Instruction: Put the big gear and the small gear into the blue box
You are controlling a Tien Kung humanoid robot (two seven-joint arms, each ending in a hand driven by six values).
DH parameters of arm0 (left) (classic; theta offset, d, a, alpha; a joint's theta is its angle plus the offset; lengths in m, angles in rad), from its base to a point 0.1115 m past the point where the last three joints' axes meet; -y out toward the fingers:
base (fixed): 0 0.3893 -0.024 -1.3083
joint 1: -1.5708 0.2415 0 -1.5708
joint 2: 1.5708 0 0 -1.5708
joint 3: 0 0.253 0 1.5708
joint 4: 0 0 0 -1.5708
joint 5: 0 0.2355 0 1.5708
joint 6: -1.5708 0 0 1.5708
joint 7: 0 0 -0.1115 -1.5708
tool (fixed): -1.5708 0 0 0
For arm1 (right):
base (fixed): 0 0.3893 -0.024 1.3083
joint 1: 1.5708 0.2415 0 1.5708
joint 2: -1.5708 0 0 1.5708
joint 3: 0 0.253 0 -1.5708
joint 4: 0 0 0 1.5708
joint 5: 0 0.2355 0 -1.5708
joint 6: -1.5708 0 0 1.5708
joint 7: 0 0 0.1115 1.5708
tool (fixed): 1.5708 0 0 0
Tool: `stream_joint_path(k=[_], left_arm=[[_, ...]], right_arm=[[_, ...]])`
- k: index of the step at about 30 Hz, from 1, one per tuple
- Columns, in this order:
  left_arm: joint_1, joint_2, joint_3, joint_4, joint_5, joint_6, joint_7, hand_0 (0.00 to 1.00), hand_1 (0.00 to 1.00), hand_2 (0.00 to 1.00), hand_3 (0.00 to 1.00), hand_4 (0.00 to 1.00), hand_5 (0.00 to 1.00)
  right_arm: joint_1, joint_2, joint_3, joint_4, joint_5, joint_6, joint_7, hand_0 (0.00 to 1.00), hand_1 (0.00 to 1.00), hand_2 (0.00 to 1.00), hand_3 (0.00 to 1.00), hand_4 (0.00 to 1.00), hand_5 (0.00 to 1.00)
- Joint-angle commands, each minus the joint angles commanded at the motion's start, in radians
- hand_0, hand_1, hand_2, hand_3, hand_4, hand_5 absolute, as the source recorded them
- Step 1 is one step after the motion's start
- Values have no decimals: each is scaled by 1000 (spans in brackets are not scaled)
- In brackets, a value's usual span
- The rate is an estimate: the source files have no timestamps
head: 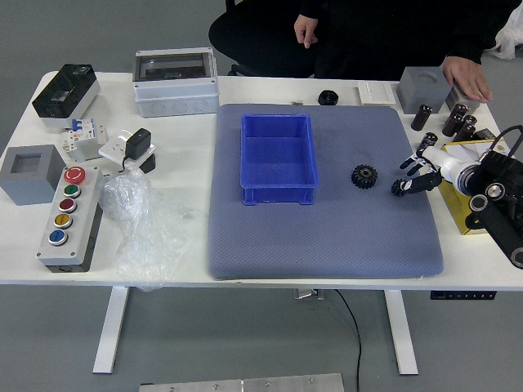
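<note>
My right hand point(409, 176) reaches in from the right, low over the mat's right part. Its fingers are spread, with the thumb right beside the small black gear point(398, 188), which lies on the mat and is partly covered by it. Whether they touch I cannot tell. The big black gear point(364, 176) lies flat to the left of the hand. Left of both gears stands the blue box point(279, 195), with nothing inside. My left hand is out of view.
Beneath the box is a grey-blue mat point(327, 245). A yellow box point(459, 211) sits under my right forearm, near several dark cylinders point(422, 117). At the far side a person rests one hand point(469, 78) on a small grey box.
</note>
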Motion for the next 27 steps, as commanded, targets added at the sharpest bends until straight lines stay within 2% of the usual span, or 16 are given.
stream_joint_path(k=[27], left_arm=[[0,3,0,0,3,0,0,874,854,849,825,620,366]], right_arm=[[27,40,-29,-39,-13,27,-42,505,528,740,763,697,169]])
